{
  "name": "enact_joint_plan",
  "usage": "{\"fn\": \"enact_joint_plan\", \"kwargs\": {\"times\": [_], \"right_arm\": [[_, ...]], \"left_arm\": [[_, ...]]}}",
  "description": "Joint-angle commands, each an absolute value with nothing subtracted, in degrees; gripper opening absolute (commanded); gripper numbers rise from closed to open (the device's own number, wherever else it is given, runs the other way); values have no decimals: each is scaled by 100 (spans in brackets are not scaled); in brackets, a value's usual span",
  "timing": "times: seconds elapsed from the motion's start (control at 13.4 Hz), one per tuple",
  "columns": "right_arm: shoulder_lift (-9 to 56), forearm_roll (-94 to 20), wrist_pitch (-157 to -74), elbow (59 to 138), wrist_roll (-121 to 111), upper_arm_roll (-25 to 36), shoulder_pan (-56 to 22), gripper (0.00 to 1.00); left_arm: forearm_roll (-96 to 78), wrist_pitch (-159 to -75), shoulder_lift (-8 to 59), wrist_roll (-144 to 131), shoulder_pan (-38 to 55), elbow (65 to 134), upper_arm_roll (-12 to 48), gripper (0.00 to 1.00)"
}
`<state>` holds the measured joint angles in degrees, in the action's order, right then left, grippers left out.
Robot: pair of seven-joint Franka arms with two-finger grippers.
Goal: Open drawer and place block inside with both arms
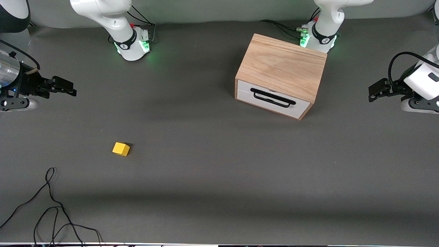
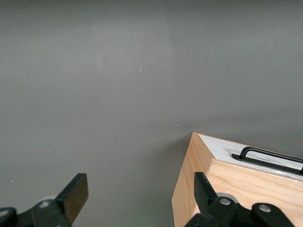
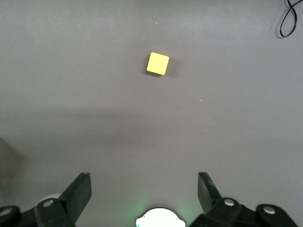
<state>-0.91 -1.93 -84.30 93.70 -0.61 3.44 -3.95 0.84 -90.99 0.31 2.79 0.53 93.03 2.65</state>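
The small yellow block (image 1: 121, 149) lies on the grey table toward the right arm's end, nearer the front camera than the box; it also shows in the right wrist view (image 3: 157, 63). The light oak box (image 1: 282, 65) stands by the left arm's base. Its drawer (image 1: 271, 99) is closed, white front and black wire handle (image 1: 273, 98) facing the front camera. My right gripper (image 1: 70, 88) hangs open and empty at its end of the table (image 3: 144, 189). At the other end my left gripper (image 1: 374, 92) is open and empty beside the box corner (image 2: 142, 194).
A loose black cable (image 1: 51, 206) curls on the table at the near corner toward the right arm's end, nearer the front camera than the block. The two green-lit arm bases (image 1: 132, 44) (image 1: 317, 37) stand along the table's farthest edge.
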Motion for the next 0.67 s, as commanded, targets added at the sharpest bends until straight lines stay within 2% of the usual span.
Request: {"fn": "enact_joint_plan", "kwargs": {"times": [0.0, 0.6], "right_arm": [[-61, -88, -8341, 9290, 70, 395, -439, 100], [0, -88, -8341, 9211, 70, 369, -448, 100]], "left_arm": [[70, -9018, 88, 378, 35, 9193, 290, 100], [79, -8991, 114, 237, 70, 9185, 316, 100]]}}
